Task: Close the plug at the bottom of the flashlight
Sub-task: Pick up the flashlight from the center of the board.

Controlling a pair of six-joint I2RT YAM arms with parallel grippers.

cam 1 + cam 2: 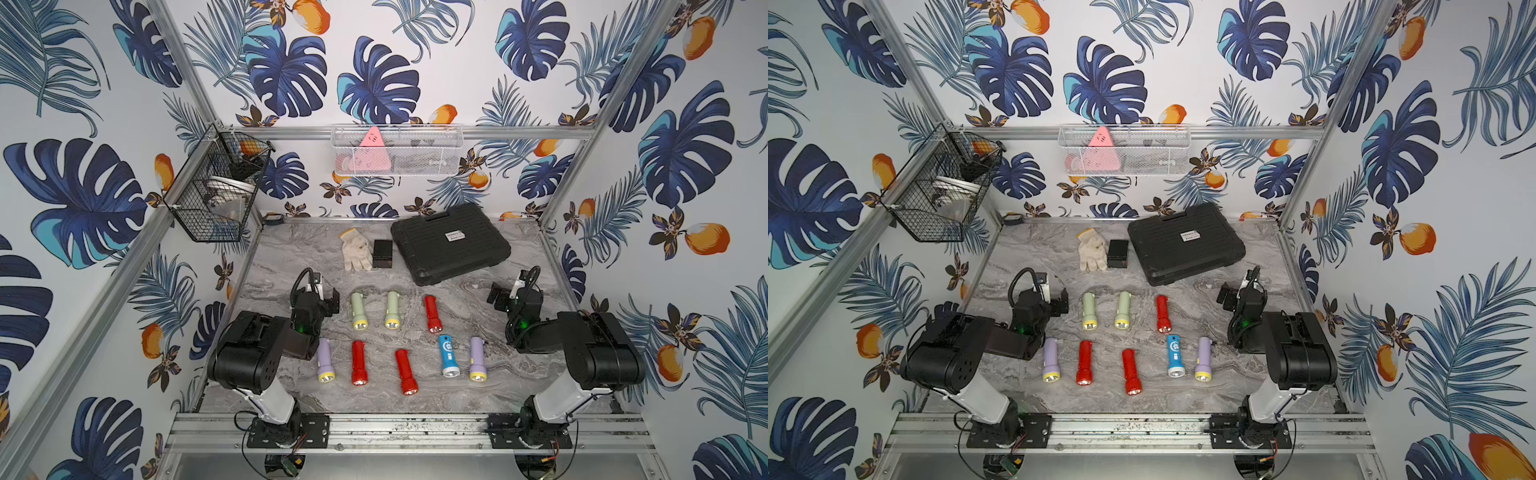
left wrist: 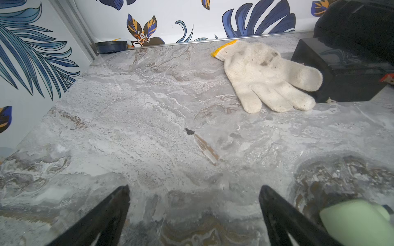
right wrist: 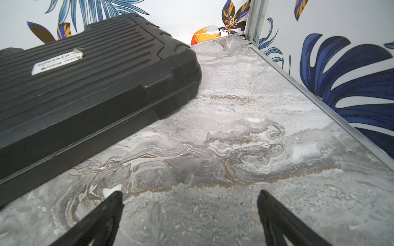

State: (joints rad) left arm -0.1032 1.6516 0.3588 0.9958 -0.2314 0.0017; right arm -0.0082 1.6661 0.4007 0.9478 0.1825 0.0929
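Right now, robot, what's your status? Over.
Open and empty: left claw, right claw. Eight flashlights untouched on table. Behind them glove, case, not blocking.

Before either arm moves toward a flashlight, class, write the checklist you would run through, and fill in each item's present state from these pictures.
1. Is the left claw open and holding nothing: ok.
2. Is the right claw open and holding nothing: ok.
3. Does the green flashlight beside the left claw lie free, touching nothing else: ok.
4. Is its bottom plug open or closed: cannot tell, too small in both top views.
5. Do the glove and the black case lie well apart from that flashlight: ok.
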